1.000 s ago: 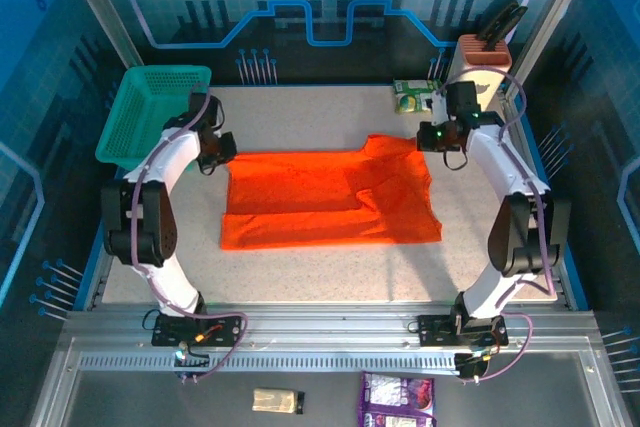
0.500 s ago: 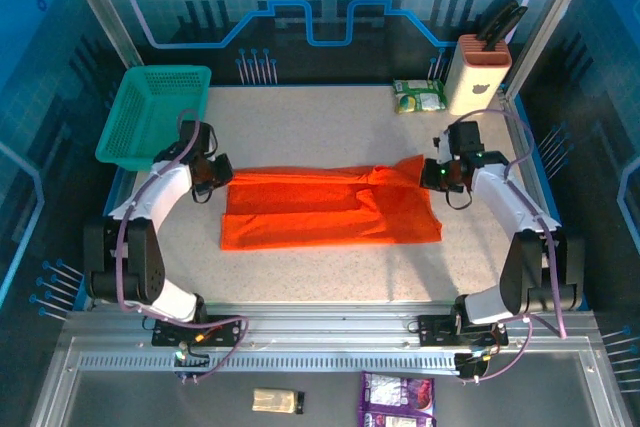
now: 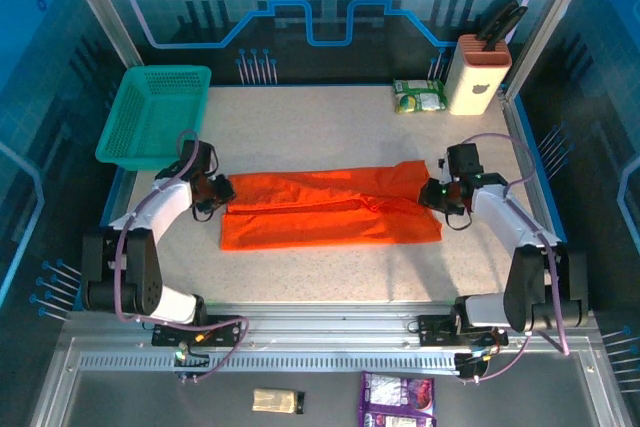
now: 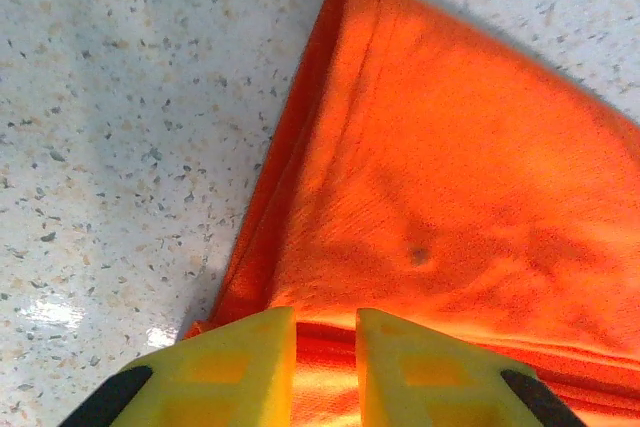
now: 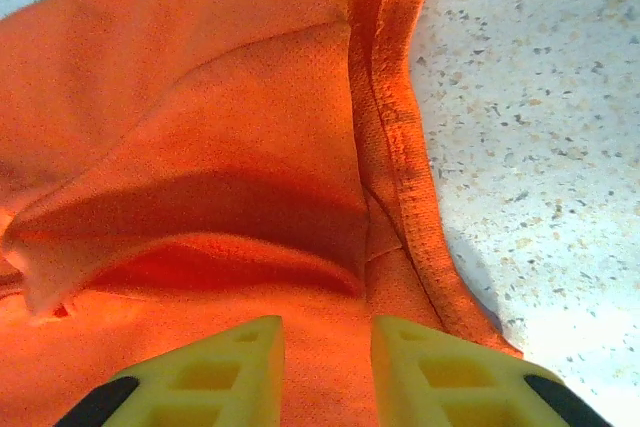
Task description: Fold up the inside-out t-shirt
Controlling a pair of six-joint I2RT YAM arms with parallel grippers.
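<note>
Orange-red t-shirt point(image 3: 330, 212): long folded band across the middle of the desk point(image 3: 320, 127). Left fingers point(image 4: 250, 357) over its left end, right fingers point(image 5: 430, 357) over its right end. Both pairs slightly parted, pinching nothing. Cloth thin, limp, light; will likely slump. Best grip: end corners.

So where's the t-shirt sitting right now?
In the top view, the t-shirt lies as a long folded strip across the middle of the table, its ends at the left gripper and right gripper.
</note>
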